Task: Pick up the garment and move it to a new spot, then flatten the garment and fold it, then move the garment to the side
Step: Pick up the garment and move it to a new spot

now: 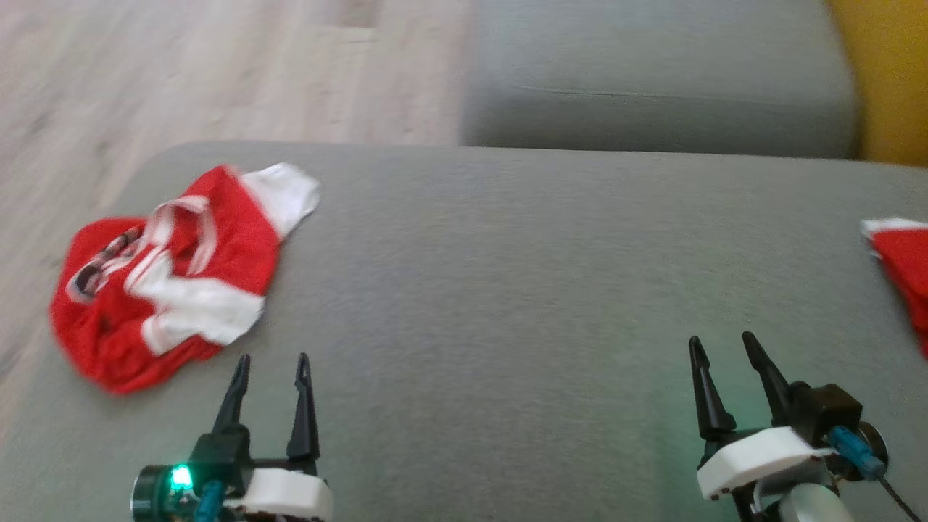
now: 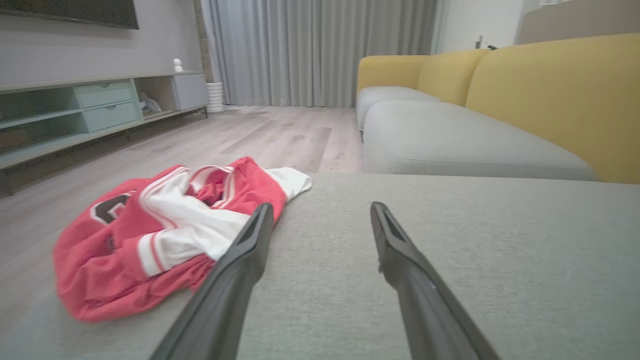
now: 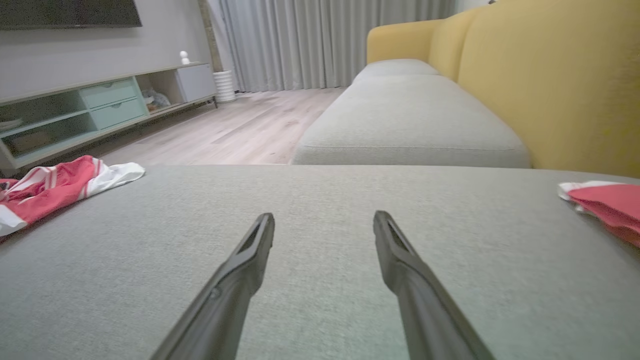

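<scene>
Both hands hang low over the grey cushion (image 1: 464,290), empty, fingers spread wide apart and touching nothing. In the head view the left hand (image 1: 274,359) sits just beside the near edge of the garment (image 1: 167,283), with a thin strip of cushion showing between fingertip and cloth. The right hand (image 1: 721,338) is well apart from it, over bare fabric.

That garment, a red and white jersey, lies crumpled at the cushion's left corner, close to the edge above the wooden floor (image 1: 181,65). Its long axis runs from near left to far right, and a white sleeve points toward the far edge.

At the far right edge lies a second red cloth (image 1: 902,268). Beyond the cushion stands a sofa (image 2: 550,100) with a yellow back, and a low cabinet (image 2: 100,105) lines the wall.
</scene>
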You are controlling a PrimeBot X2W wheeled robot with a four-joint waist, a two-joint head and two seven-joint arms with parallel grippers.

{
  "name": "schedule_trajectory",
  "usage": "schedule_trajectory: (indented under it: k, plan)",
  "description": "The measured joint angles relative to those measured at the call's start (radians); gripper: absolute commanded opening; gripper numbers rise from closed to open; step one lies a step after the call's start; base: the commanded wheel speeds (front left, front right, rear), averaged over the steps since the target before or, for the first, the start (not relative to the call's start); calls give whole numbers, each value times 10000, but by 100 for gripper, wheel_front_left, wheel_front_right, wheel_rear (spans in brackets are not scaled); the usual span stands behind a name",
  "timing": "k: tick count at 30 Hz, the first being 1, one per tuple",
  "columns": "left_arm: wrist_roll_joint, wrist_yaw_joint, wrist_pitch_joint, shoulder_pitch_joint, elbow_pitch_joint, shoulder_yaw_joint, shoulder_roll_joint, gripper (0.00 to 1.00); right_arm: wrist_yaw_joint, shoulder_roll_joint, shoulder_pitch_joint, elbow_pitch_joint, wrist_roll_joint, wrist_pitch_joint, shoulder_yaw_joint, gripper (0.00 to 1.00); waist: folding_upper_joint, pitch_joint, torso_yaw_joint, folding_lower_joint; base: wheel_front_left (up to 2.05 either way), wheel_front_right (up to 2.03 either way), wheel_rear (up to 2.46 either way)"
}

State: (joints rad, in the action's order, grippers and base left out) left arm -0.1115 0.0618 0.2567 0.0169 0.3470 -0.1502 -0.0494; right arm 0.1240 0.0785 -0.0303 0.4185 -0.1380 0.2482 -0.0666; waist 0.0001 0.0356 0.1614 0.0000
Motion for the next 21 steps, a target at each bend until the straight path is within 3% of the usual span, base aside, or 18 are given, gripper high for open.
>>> schedule_trajectory:
  k: [13, 17, 21]
  plan:
    - [84, 65, 0, -111, -451, 1187, -6, 100, 0, 4, -56, -159, 0, 0, -159, 100, 0, -334, 3059, 0, 0, 0, 0]
    - [65, 92, 0, -166, -702, 1469, -8, 100, 0, 150, -193, -165, 0, 0, -259, 100, 0, -659, 3541, -1, 0, 0, 0]
    - [29, 86, 0, 181, -802, 1384, 8, 100, 0, 698, -457, -226, 33, 0, -228, 100, 0, -1226, 3672, 3, 0, 0, 0]
